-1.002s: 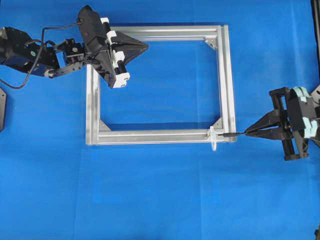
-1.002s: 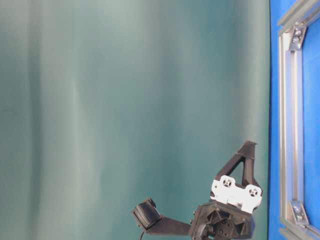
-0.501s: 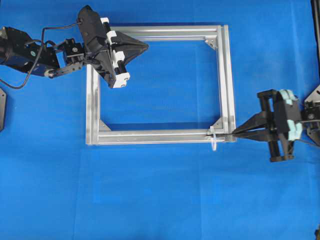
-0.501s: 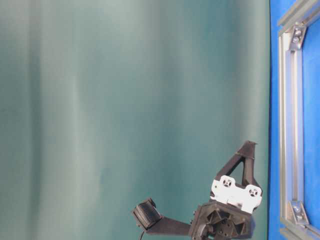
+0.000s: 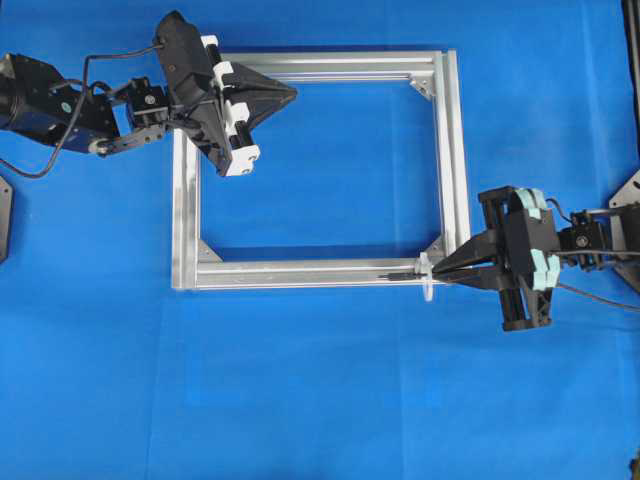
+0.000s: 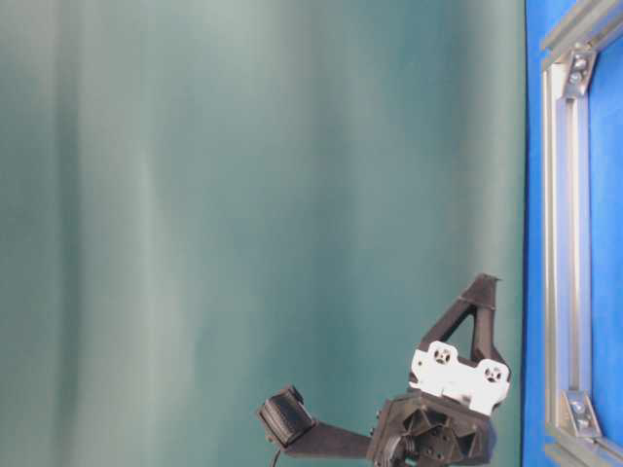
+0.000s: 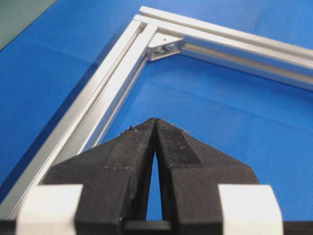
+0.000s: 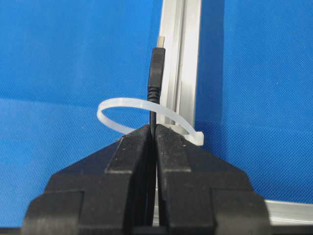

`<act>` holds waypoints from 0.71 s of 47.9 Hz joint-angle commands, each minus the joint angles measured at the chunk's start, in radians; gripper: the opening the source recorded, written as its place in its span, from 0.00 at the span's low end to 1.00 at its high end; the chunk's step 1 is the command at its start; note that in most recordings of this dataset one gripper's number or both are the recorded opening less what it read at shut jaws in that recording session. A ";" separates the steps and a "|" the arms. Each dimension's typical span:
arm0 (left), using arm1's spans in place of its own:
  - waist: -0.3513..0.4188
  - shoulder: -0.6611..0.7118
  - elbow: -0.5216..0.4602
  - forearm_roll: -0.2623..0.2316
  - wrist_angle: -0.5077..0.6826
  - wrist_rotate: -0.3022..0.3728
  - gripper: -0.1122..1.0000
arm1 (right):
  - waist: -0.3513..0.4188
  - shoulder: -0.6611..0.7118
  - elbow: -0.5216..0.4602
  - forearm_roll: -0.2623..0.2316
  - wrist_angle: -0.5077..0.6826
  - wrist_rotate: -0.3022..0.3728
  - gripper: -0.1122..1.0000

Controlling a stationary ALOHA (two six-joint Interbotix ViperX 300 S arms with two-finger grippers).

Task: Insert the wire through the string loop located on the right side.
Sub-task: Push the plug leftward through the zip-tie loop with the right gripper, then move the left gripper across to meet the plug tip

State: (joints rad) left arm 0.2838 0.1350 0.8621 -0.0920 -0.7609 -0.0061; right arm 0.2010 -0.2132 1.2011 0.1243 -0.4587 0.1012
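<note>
One wire [image 8: 155, 73], pinched just behind its plug by the closed right pincer [image 8: 152, 128], plug already through the string loop [image 8: 117, 105] on the frame's [image 5: 300, 272] near-right corner; left pincer [image 7: 155, 122] closed empty, parked far left.

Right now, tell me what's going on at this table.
The right gripper is shut on the wire and is threading it through the string loop fixed to the aluminium frame at its lower right corner. In the right wrist view the plug end is already past the loop, lying along the frame's rail. The left gripper is shut and holds nothing, hanging over the frame's upper left corner.
</note>
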 commanded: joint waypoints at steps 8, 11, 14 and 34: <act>-0.003 -0.029 -0.012 0.003 -0.037 -0.005 0.10 | -0.002 -0.006 -0.012 0.002 -0.012 -0.002 0.07; -0.005 -0.029 -0.014 0.003 -0.040 -0.006 0.10 | -0.002 -0.006 -0.012 0.003 -0.012 -0.002 0.07; -0.006 -0.029 -0.012 0.003 -0.040 -0.006 0.10 | -0.002 -0.006 -0.012 0.003 -0.012 -0.002 0.07; -0.147 -0.029 0.008 0.003 -0.041 -0.014 0.10 | -0.002 -0.006 -0.014 0.003 -0.012 -0.002 0.07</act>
State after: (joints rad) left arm 0.1810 0.1350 0.8728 -0.0920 -0.7931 -0.0184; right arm 0.2010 -0.2132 1.2011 0.1258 -0.4587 0.1012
